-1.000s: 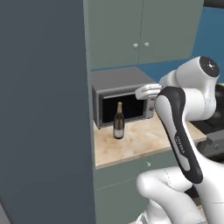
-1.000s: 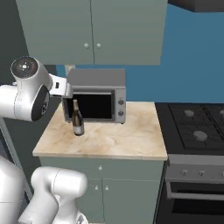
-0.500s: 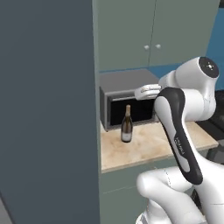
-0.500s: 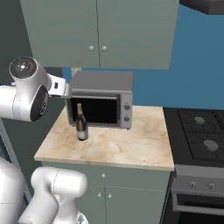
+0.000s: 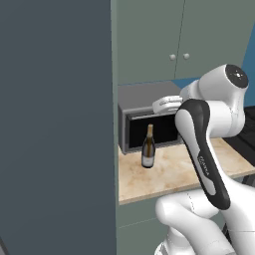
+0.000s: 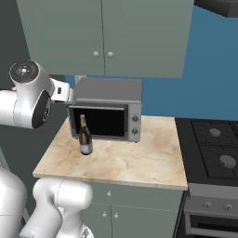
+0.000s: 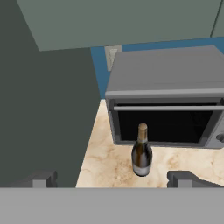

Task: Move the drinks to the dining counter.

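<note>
Along the wall on the robot's left stands a tall dark grey panel (image 5: 55, 124), flat and matte, with smooth grey-green wall cabinets (image 6: 107, 37) hanging beside it. Under them runs the bench (image 6: 139, 162), a beige veined marble slab on a grey-green base, with a black stove (image 6: 216, 151) just beside its right end. A boxy grey microwave (image 6: 109, 111) with a dark glass door sits at the back of the bench. Just in front of its door, towards the left side, the wine bottle (image 7: 141, 153) stands upright: dark glossy glass, a slim tan neck, a pale label band near the foot.

The end effector (image 7: 111, 178) hangs above and short of the bottle, its two dark fingertips set well apart with nothing between them, so it is released and empty.

The step in hand looks like the approach to the first drink. The next move likely calls for lowering and advancing until the fingertips straddle the bottle's round body, then closing squarely; smooth glass and a tall narrow shape could tip if nudged off-centre.
</note>
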